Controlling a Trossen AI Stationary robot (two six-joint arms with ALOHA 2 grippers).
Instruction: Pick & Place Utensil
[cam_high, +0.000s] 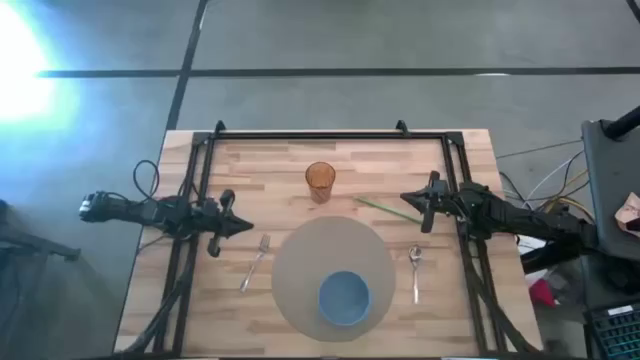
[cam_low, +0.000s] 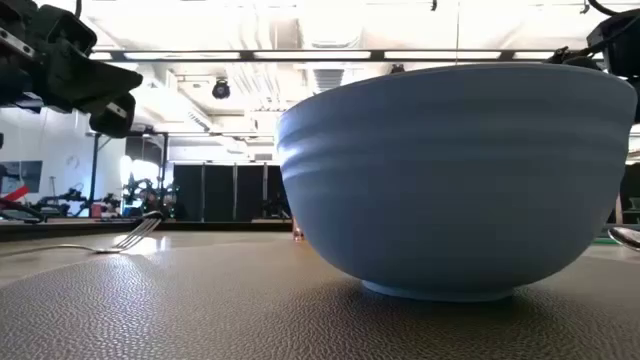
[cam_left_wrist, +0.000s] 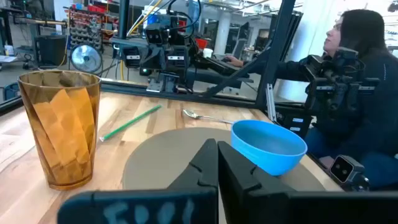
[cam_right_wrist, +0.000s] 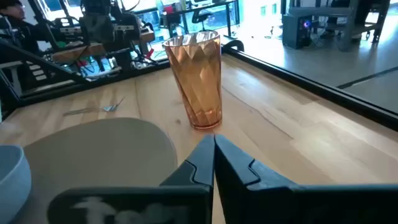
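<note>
My overhead camera looks straight down on the whole pale wooden table (cam_high: 300, 165). My low camera sits at tabletop height, close against the round blue bowl (cam_low: 455, 180), facing the room beyond. My left wrist camera looks across the table at the faceted amber plastic tumbler (cam_left_wrist: 61, 127) and the bowl; my right wrist camera faces that same tumbler from the opposite side.
</note>
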